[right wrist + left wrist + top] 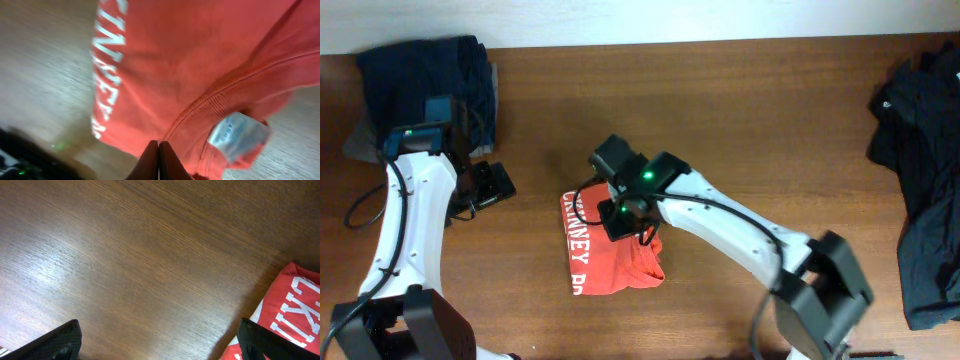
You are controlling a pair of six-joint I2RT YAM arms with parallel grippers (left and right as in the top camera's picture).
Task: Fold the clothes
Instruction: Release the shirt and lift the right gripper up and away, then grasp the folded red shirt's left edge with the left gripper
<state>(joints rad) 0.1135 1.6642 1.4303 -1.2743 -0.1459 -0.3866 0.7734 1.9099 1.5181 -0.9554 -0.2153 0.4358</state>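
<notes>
We see the orange-red fabric T-shirt (610, 258) w/ white printed lettering lying part-folded near the middle of the brown wood-grain table (740, 110), a bit toward the front edge. It is bunched along its right side. The lettering runs down its left edge.

The right gripper (625, 218) sits on the shirt's upper part. In the right wrist view its 2 fingers are pressed together (158, 150), and the ribbed neckline seam runs straight into the tips, so it is clamped on the fabric at the collar. A white-and-blue sewn-in label (237, 135) shows just beside that seam (print too blurred to read).

The left gripper (490, 187) is off to the left of the shirt, not touching it. In the left wrist view its 2 black fingers (60, 342) stand wide apart over bare wood, w/ nothing between them (159, 330). 1 corner of the shirt shows at the lower right, near the right-hand finger.

Other clothes: a folded navy garment stack (425, 65) at the far-left corner, w/ a grey piece (358, 140) poking out beneath it. A loose black garment pile (920, 150) lies along the right edge, well apart from the shirt.
</notes>
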